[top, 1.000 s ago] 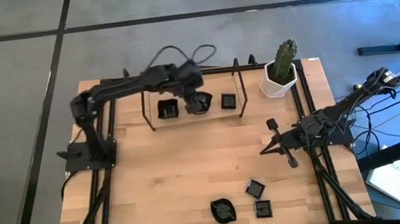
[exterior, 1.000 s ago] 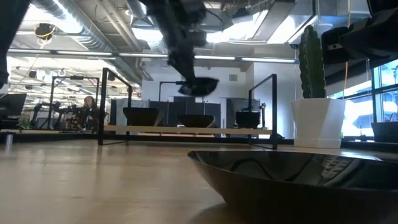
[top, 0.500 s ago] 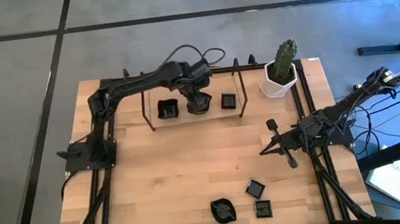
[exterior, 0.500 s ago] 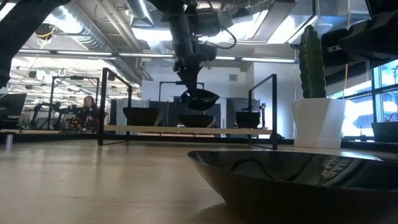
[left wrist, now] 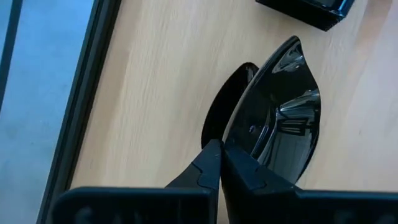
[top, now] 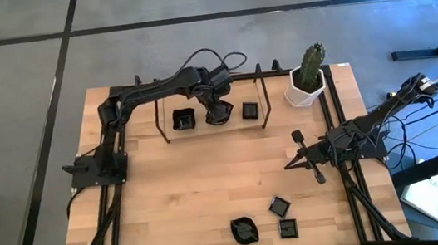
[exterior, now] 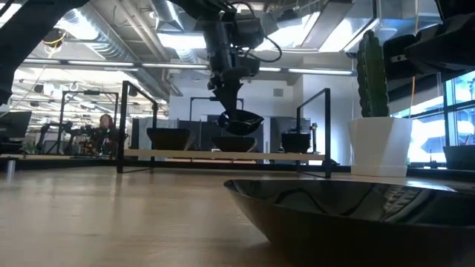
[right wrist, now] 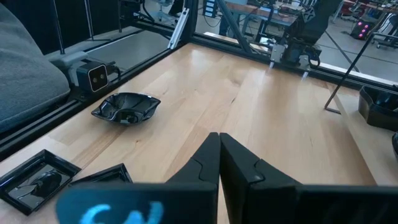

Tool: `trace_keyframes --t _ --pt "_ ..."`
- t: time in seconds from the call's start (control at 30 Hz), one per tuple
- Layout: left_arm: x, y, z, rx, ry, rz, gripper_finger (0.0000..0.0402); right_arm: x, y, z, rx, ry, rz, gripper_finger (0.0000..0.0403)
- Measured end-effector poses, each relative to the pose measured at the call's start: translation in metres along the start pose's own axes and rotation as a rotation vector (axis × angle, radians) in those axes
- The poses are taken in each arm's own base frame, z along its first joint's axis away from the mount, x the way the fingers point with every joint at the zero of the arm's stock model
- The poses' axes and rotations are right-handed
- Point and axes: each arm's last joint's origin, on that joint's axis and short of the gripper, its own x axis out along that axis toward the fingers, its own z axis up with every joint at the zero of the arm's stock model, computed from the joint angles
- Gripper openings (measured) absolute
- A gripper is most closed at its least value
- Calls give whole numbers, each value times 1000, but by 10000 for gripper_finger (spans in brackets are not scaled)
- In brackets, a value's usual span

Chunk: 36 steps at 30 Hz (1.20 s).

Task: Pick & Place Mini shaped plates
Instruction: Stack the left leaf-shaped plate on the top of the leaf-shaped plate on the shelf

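Left hand [top: 216, 111] clamped on wavy plate [left wrist: 280, 121] above rack | right hand [top: 289, 165] together, waiting

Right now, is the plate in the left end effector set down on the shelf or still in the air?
In the air. The low view shows the plate clamped in the shut left end effector, hanging clear above the shelf.

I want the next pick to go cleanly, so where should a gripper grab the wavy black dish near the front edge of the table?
Take the wavy black dish by its raised rim, coming down from above. It sits flat and shallow on the table, so one finger inside and one outside a rim crest probably holds best.
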Motion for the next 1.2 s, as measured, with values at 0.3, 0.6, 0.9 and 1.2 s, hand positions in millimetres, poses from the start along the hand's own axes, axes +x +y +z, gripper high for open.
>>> trace_keyframes --t 0.3,0.6,0.9,1.2 --pt "10 -1 -1 -11 38 -15 5 0 0 0 0 0 0 7" --pt "19 -2 -2 -2 70 -8 66 0 0 0 0 0 0 7" --pt "5 0 -1 23 33 133 145 0 0 0 0 1 0 7" --pt "-9 -40 2 75 -23 -6 146 0 0 0 0 1 0 7"
